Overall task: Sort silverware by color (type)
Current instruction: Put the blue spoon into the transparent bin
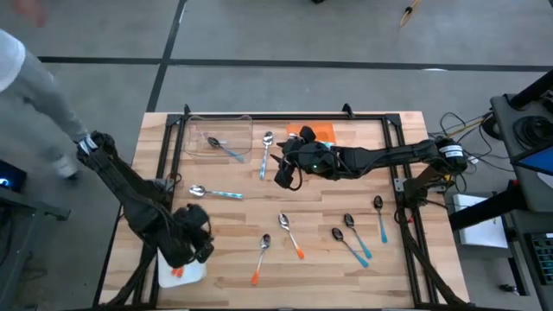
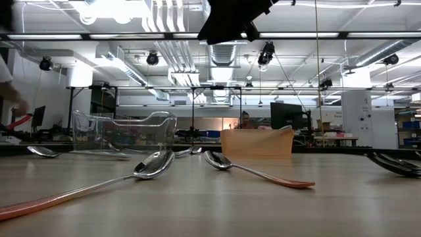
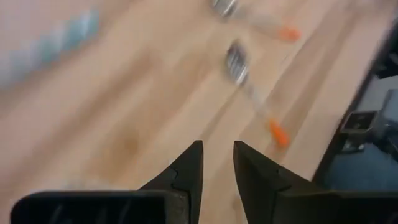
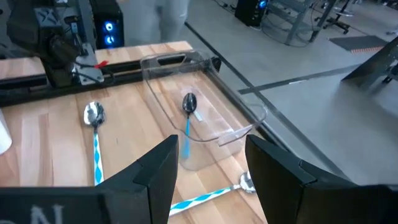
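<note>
Sorting ground: the wooden counter (image 1: 311, 259) carries the whole job, with spoons spread from its far-left corner to its right edge.
Clear bin: a transparent plastic container (image 1: 220, 136) sits at the far-left corner, one light-blue-handled dark spoon (image 1: 226, 149) lying inside it.
Orange bin: an orange container (image 1: 321, 131) stands at the far edge, partly hidden by the right arm.
White tray: a white dish (image 1: 181, 274) at the near-left corner holds something orange, apparently a spoon handle.
Left gripper (image 1: 197, 244): it hovers over the white dish, fingers (image 3: 186, 171) parted a little with nothing between them.
Right gripper (image 1: 285, 170): poised at the counter's far middle, facing the clear bin, fingers (image 4: 155, 168) partly apart and empty.
Loose spoons: two orange-handled silver spoons (image 1: 291, 236) lie near the front edge; three teal-handled dark spoons (image 1: 350, 244) lie toward the right edge; two more blue-handled spoons (image 1: 216, 193) rest near the clear bin.
Risk: thin handles lie flat on the wood, so I judge a pinch may slip or skid a spoon; mixing blue and teal is another likely error.
</note>
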Controlling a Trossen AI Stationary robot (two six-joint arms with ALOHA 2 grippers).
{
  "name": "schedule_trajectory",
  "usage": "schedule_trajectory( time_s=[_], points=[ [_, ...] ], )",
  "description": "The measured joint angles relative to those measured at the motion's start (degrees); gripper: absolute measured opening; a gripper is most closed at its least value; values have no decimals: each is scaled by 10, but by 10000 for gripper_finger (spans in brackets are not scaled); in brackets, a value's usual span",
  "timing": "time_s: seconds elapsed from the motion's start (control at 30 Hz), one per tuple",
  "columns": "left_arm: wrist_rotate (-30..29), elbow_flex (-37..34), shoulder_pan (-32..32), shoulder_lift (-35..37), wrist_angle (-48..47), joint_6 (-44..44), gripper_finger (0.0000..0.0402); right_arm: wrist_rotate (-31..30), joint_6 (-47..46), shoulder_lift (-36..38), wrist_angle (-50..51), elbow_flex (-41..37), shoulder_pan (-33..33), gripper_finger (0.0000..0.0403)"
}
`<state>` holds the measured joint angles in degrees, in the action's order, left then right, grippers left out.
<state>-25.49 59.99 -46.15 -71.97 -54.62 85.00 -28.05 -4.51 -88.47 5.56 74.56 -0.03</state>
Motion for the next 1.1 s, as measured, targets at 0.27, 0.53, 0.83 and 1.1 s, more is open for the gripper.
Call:
schedule_trajectory(
  time_s=[0.27,0.53,0.83,1.1],
  points=[
    [-72,49,114,17,123,-506,49,88,-30,-14,1,0,0,178],
    [-4,3,233,17,252,-857,40,105,-94,-10,133,37,1,178],
    [39,-85,367,26,336,-905,40,105,-180,-10,309,64,2,178],
    [35,-100,449,26,347,-911,40,154,-291,-10,450,63,1,178]
  ],
)
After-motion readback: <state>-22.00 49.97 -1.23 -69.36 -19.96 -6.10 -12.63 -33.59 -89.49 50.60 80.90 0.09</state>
